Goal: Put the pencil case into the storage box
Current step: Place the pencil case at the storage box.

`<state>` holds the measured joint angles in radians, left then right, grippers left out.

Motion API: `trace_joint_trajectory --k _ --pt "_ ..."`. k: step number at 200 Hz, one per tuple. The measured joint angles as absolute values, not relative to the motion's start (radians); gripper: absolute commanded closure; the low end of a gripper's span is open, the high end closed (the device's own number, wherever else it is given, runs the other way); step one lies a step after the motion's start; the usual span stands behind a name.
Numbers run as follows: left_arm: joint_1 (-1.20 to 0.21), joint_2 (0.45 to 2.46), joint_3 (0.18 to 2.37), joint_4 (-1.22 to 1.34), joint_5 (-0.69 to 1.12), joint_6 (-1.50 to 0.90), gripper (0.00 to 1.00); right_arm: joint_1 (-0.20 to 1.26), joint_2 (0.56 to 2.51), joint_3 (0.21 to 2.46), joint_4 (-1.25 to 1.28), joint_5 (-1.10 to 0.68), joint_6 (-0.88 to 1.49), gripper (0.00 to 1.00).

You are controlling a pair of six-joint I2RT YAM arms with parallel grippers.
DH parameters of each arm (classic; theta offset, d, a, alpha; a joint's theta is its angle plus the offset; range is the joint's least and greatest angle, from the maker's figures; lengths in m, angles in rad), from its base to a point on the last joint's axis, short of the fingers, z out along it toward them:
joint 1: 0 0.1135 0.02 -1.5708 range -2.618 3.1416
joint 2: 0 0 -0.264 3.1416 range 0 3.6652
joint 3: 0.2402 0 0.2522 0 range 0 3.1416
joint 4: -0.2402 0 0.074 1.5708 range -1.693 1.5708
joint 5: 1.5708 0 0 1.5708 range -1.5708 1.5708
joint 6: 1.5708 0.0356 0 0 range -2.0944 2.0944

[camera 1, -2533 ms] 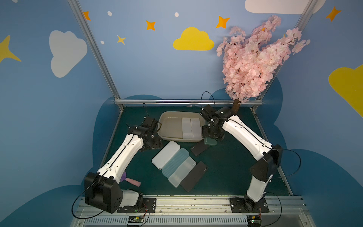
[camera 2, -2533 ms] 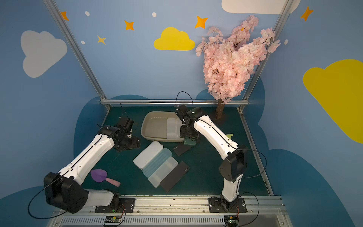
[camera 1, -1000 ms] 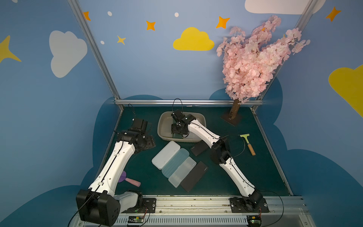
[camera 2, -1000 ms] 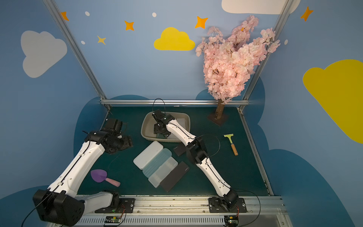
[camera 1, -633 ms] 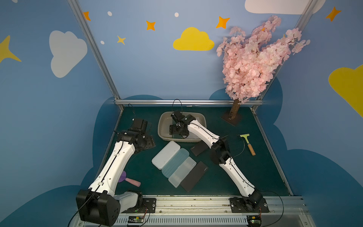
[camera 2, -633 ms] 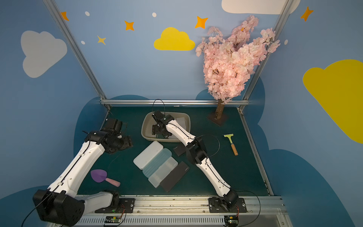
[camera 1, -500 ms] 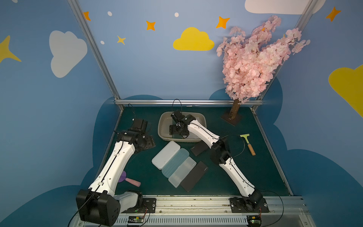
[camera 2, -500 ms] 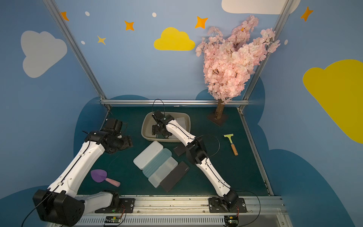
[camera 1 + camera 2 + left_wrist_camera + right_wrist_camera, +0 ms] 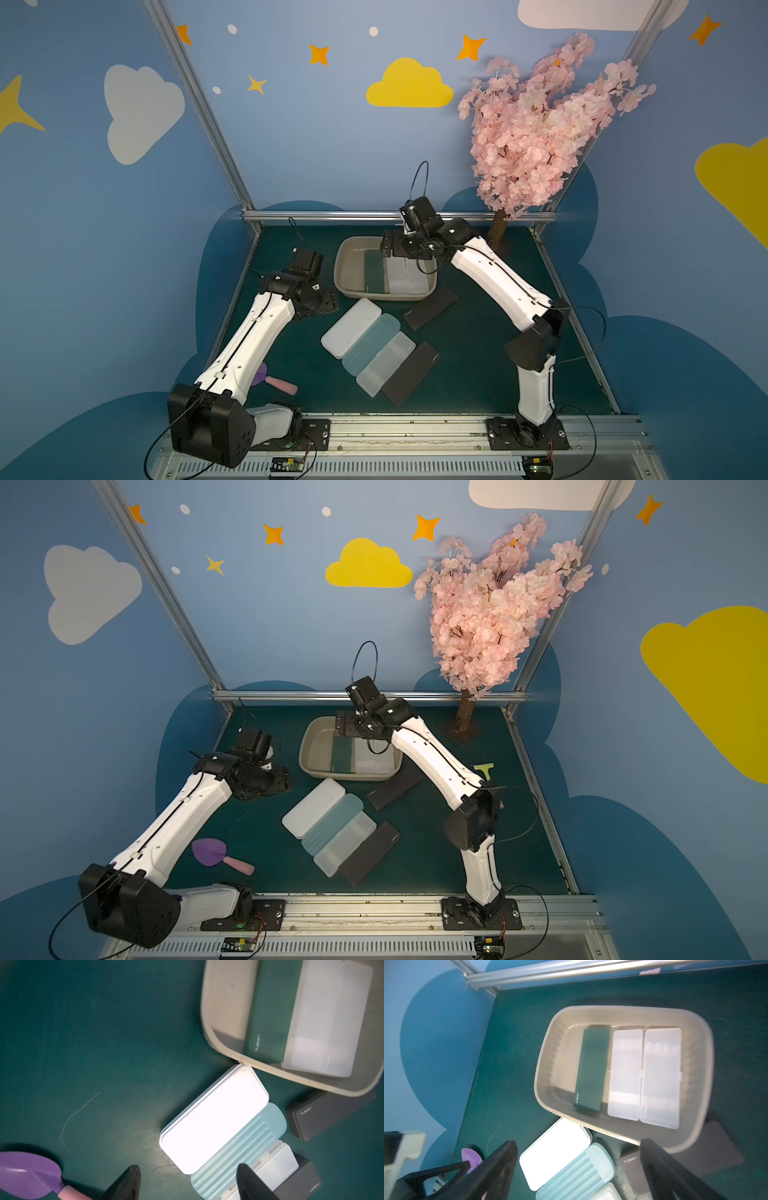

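The beige storage box [image 9: 341, 266] [image 9: 306, 750] stands at the back of the green mat. A dark green pencil case [image 9: 373, 272] [image 9: 591, 1072] lies flat in it beside two translucent ones [image 9: 405, 276]. In front of the box a white case [image 9: 351, 328] [image 9: 214, 1122], a ribbed light blue one [image 9: 372, 340], a clear one [image 9: 386, 363] and a black one [image 9: 411, 374] lie side by side. My right gripper [image 9: 395, 249] [image 9: 578, 1144] hangs open and empty over the box's far rim. My left gripper [image 9: 322, 297] [image 9: 187, 1169] is open and empty, left of the row.
Another black case [image 9: 430, 308] lies by the box's front right corner. A purple trowel with a pink handle [image 9: 216, 854] sits at the front left. A pink blossom tree [image 9: 536, 137] stands at the back right, and a hammer [image 9: 484, 769] shows behind my right arm.
My right gripper opened, left the dark green case lying in the box and rose toward the box's far rim. My left gripper shifted slightly toward the row of cases.
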<state>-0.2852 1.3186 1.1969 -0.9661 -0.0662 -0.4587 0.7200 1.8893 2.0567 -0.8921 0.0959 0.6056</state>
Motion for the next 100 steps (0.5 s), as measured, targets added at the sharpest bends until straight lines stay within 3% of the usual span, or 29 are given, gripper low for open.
trace_joint_trajectory --k 39,75,100 --pt "-0.508 1.436 1.266 -0.956 -0.055 -0.429 0.27 0.55 1.67 1.665 -0.881 0.139 0.624 0.04" --pt "-0.696 1.547 1.298 -0.961 -0.048 -0.44 0.48 0.443 1.535 1.402 -0.905 0.141 0.629 0.04" --pt "-0.803 1.629 1.33 -0.96 -0.032 -0.472 0.45 0.391 1.425 1.33 -0.925 0.13 0.628 0.03"
